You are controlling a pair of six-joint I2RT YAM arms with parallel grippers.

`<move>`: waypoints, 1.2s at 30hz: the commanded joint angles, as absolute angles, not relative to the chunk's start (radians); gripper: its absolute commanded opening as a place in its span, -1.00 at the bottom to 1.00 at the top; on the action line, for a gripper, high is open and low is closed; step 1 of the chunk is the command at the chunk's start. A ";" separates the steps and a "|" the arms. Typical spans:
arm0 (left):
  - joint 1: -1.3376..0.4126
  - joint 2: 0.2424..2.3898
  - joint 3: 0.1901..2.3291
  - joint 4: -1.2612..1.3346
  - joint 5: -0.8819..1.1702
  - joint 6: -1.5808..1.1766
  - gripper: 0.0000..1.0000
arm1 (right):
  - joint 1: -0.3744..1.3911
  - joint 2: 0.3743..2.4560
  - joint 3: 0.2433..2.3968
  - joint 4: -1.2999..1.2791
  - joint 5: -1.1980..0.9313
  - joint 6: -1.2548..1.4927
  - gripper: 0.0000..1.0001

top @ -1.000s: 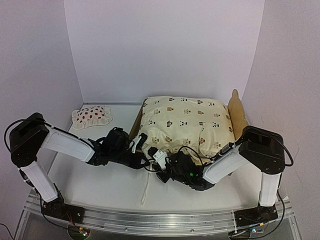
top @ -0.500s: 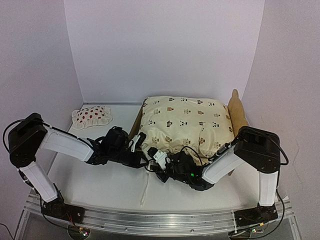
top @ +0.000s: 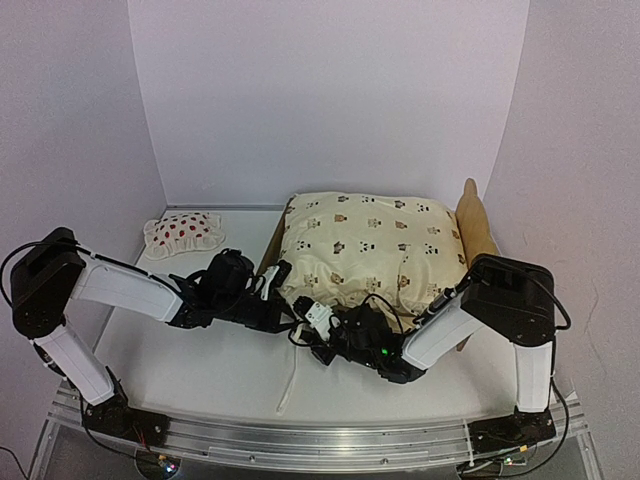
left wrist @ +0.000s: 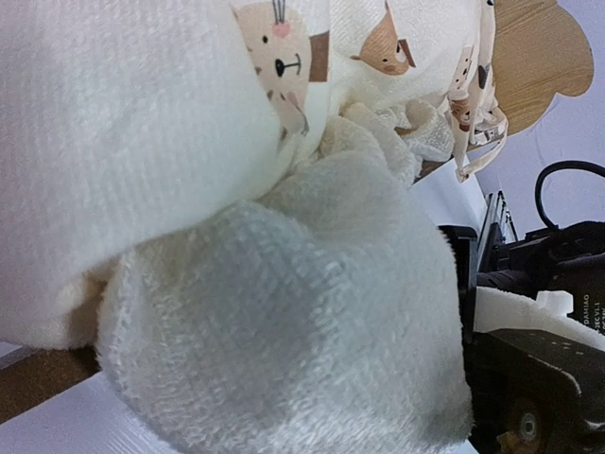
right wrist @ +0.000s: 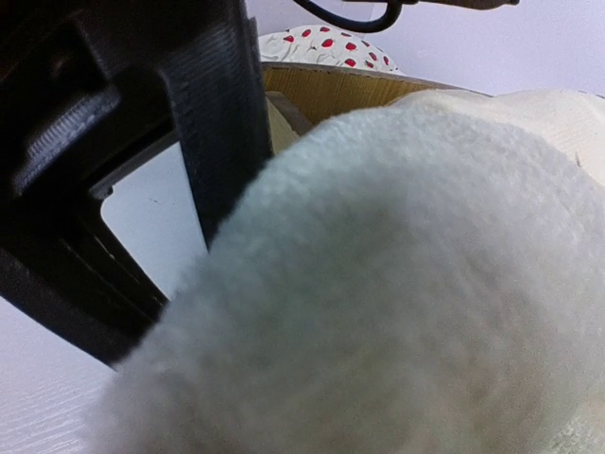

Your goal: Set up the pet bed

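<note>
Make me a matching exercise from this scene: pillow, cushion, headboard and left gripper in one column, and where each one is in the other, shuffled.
1. strawberry pillow
2. animal-print cushion
3. pet bed headboard
4. left gripper

A. at the cushion's near left corner
B. standing upright along the cushion's right edge
C. alone at the far left of the table
D. resting on the bed frame

Pairs: 1-C, 2-D, 3-B, 4-A

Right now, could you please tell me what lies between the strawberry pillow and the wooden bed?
Nothing but bare white table, as the top view shows: it separates the strawberry pillow from the wooden bed under the cream cover.
</note>
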State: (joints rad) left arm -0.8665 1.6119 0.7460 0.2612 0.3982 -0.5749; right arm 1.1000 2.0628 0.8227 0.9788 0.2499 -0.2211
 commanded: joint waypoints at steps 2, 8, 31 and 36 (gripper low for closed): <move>-0.862 1.575 0.774 0.278 0.420 -0.581 -1.00 | 1.097 2.066 0.839 1.053 0.266 -0.236 -0.27; -0.862 1.571 0.776 0.272 0.419 -0.585 -1.00 | 1.097 2.041 0.817 1.091 0.261 -0.230 -0.21; -0.862 1.510 0.752 0.191 0.303 -0.586 -0.27 | 1.098 2.043 0.814 1.100 0.315 -0.166 -1.00; -0.864 1.429 0.719 0.091 0.204 -0.542 0.21 | 1.097 2.018 0.815 1.055 0.347 -0.116 -1.00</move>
State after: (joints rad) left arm -0.8646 1.5241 0.7341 0.1821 0.3095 -0.5891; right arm 1.1000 2.0625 0.8169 1.0536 0.3002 -0.1724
